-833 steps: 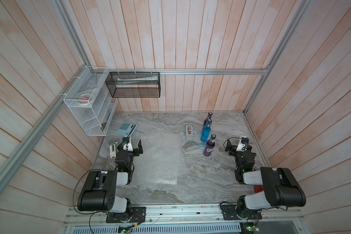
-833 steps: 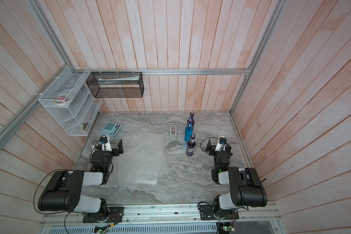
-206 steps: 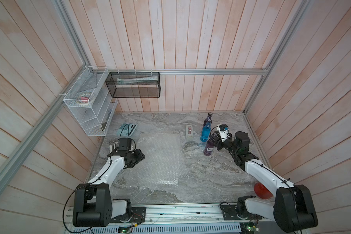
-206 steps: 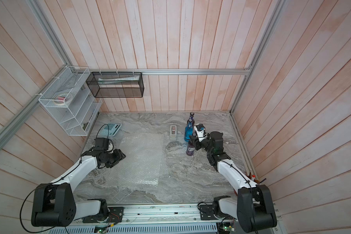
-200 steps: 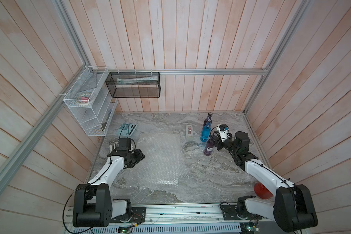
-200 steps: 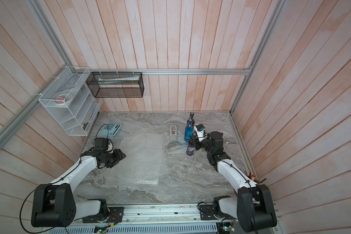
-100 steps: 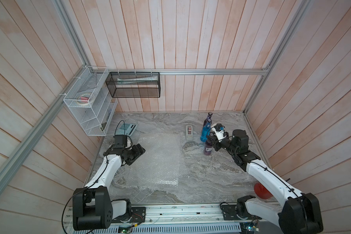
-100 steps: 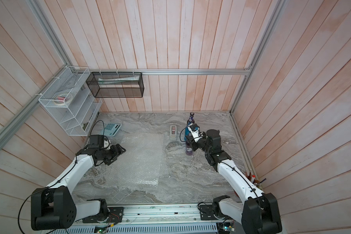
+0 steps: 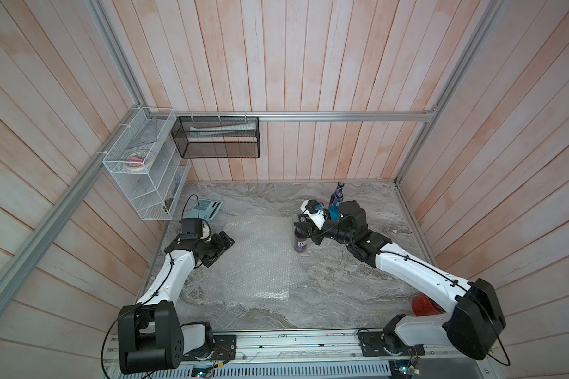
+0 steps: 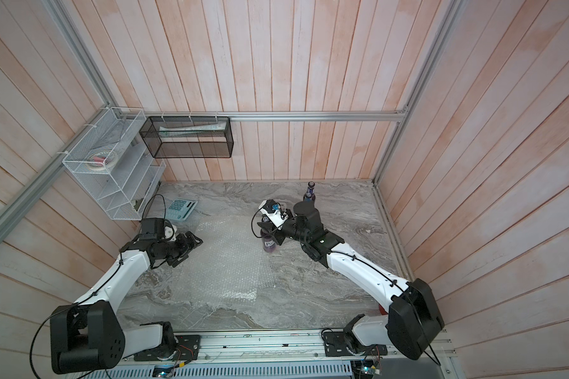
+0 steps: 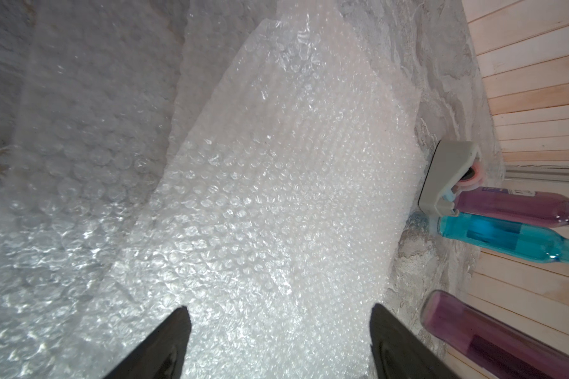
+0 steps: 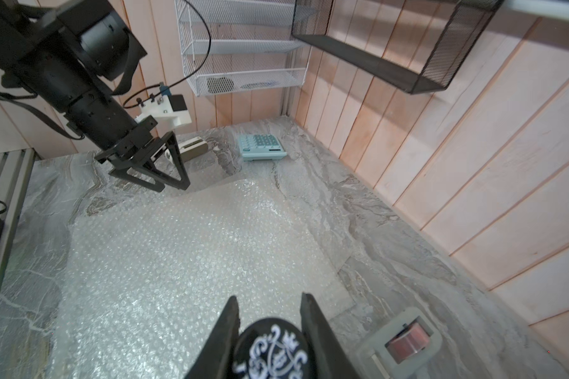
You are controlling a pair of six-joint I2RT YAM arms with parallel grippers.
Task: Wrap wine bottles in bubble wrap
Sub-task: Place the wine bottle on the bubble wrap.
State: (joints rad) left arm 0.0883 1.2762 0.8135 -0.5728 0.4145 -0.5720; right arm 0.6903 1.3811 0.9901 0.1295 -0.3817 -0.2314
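In both top views the clear, finely bubbled bubble wrap (image 9: 257, 259) (image 10: 224, 259) is lying flat on the table (image 9: 326, 295). A white-labelled purple bottle (image 9: 299, 241) (image 10: 269, 244) is held upright in the air near its edge, with the right jaws pinching its neck.

In the left wrist view the left jaws are gaping wide and empty over the bubble wrap, and a blue bottle (image 11: 506, 241) is standing just off the bubble wrap's edge.

In the right wrist view the dark patterned cap (image 12: 271, 344) is sitting between the narrowed right jaws.

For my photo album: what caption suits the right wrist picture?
Right gripper gripping a dark-capped bottle, bubble wrap spread ahead, left gripper open opposite.
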